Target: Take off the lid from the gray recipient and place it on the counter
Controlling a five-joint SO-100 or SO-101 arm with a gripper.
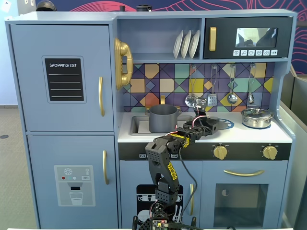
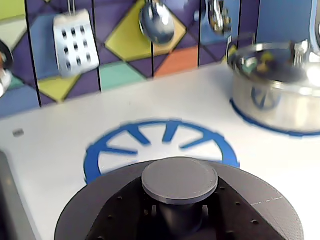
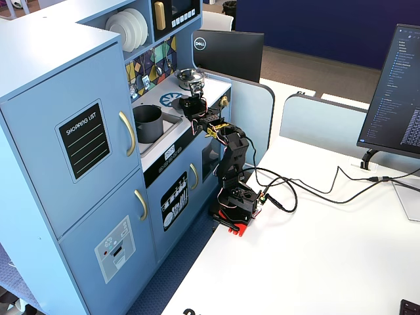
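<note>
My gripper (image 2: 180, 212) is shut on the stem under the knob (image 2: 180, 179) of the dark gray lid (image 2: 75, 215). It holds the lid low over the white counter (image 2: 50, 150), at the near edge of the blue burner ring (image 2: 105, 150); I cannot tell whether the lid touches the counter. In a fixed view the gripper (image 1: 214, 125) with the lid is to the right of the gray recipient (image 1: 163, 118). The recipient stands open in the sink, with no lid on it. Another fixed view shows the gripper (image 3: 192, 105) beyond the recipient (image 3: 147, 123).
A shiny silver pot (image 2: 275, 95) with its own lid stands on the counter at the right, also in a fixed view (image 1: 256, 117). Utensils (image 2: 75, 42) hang on the tiled back wall. The sink edge (image 2: 7, 200) lies at the left.
</note>
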